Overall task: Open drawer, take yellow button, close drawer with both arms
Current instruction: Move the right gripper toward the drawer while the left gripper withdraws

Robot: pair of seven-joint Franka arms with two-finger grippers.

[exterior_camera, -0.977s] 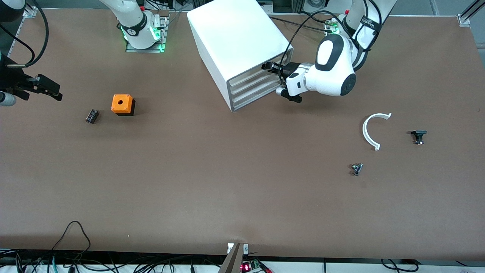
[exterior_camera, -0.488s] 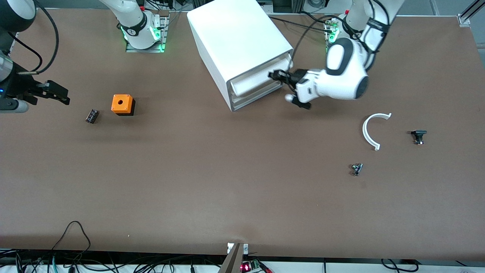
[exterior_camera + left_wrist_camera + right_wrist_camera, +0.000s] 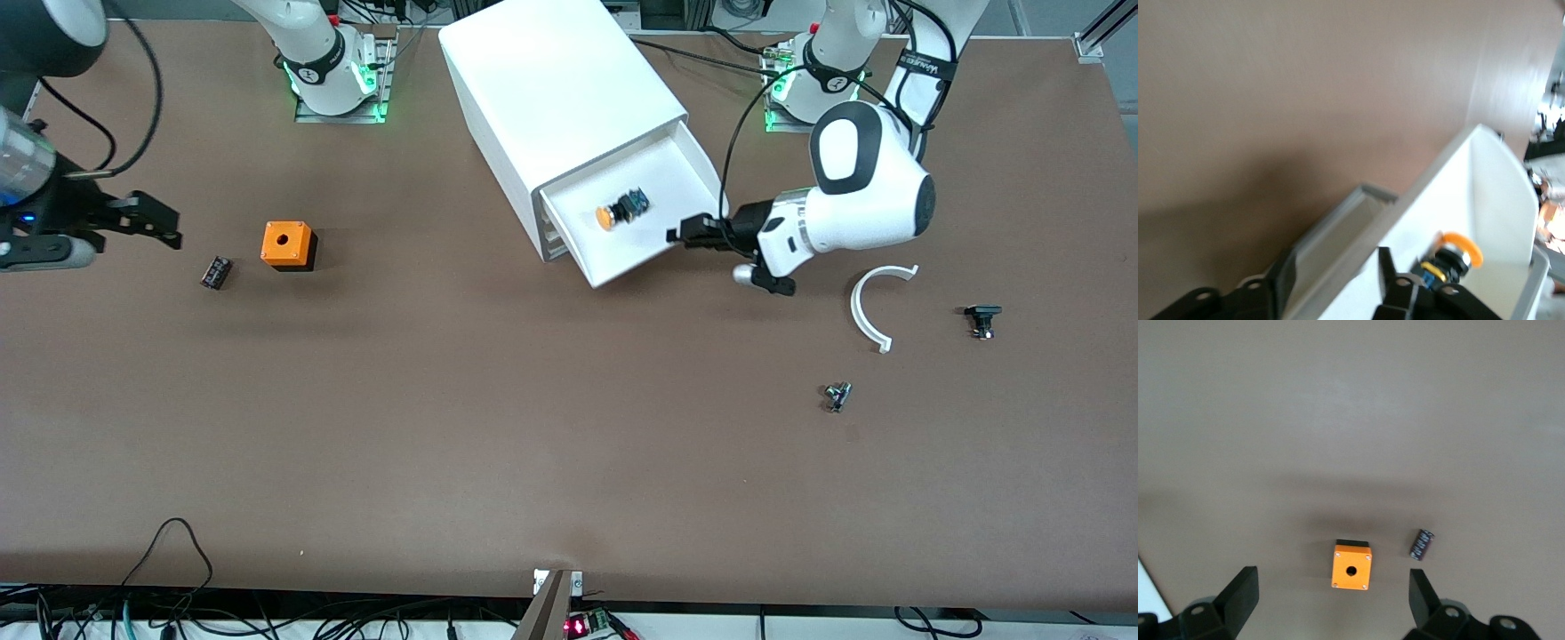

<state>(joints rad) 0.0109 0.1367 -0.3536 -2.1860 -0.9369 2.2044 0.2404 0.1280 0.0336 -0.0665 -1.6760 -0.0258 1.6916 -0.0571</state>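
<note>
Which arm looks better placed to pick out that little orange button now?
Probably the left: the right gripper is open and free, but far off over the table's end. The left gripper is at the drawer front lip, which sits between its fingers, beside the button.

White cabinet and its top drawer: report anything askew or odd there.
The big white cabinet sits skewed to the table edges. Its wide shallow white top drawer is pulled out, the left end effector gripping its front lip. The small orange-capped button lies on its side inside. Nothing looks damaged.
</note>
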